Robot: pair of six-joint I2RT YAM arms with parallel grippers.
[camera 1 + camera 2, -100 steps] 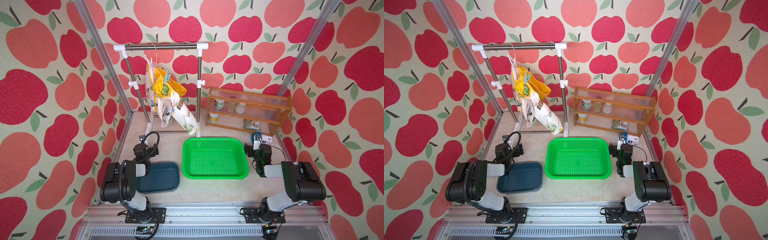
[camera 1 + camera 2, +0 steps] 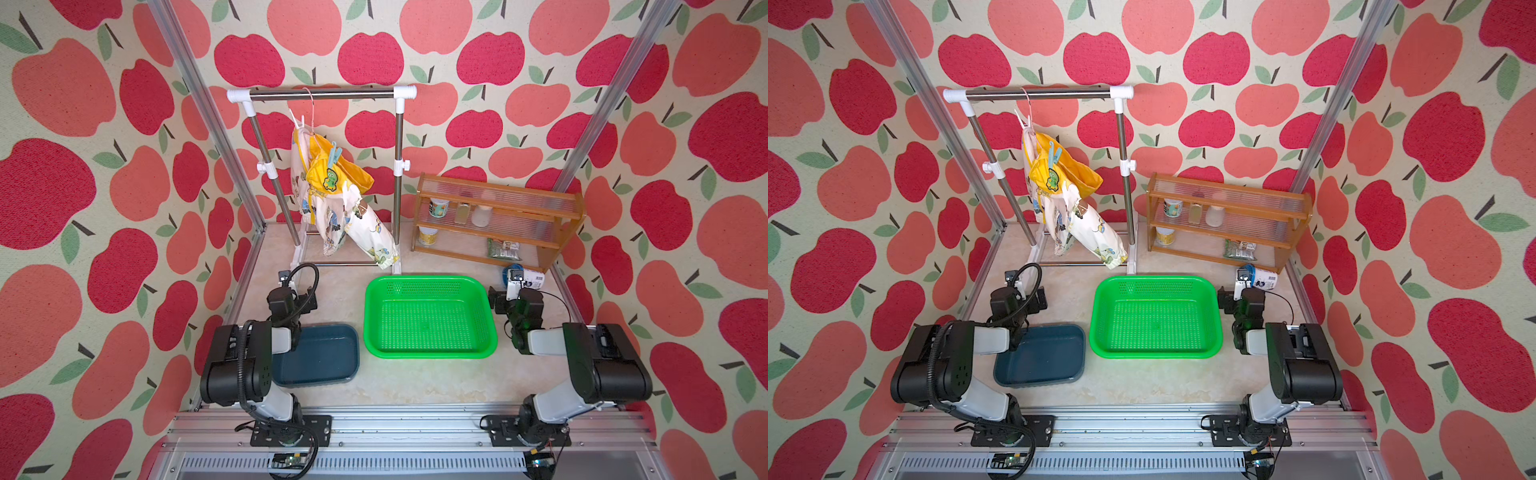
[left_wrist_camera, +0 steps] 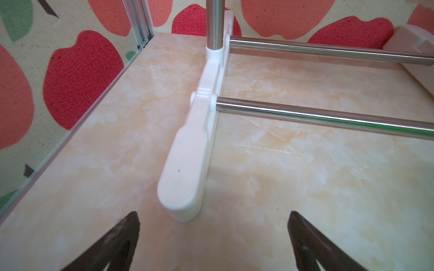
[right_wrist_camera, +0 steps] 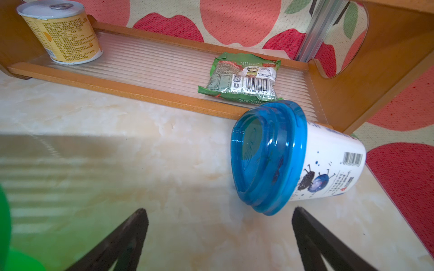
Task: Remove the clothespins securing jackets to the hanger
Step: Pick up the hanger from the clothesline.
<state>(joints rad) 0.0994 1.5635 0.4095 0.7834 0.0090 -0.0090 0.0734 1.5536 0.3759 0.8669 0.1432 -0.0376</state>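
Note:
In both top views the cream dinosaur-print jacket (image 2: 338,208) (image 2: 1069,199) with its yellow hood hangs from the thin pink hanger (image 2: 309,106) (image 2: 1028,104) on the steel rack's top bar. A pale-blue clothespin (image 2: 334,154) (image 2: 1054,154) is clipped near the jacket's shoulder, above the green frog patch. My left gripper (image 2: 296,283) (image 3: 213,219) is low over the table, open and empty, just short of the rack's white foot (image 3: 185,164). The right gripper (image 2: 510,289) (image 4: 218,212) is open and empty too, close to a cup lying on its side. Both are far below the clothespin.
A green basket (image 2: 428,353) lies mid-table and a dark blue tray (image 2: 328,365) beside the left arm. A wooden shelf (image 2: 498,220) holding cans and a green packet (image 4: 244,79) stands back right. The blue-lidded white cup (image 4: 277,157) lies before it. Rack tubes (image 3: 324,117) run low.

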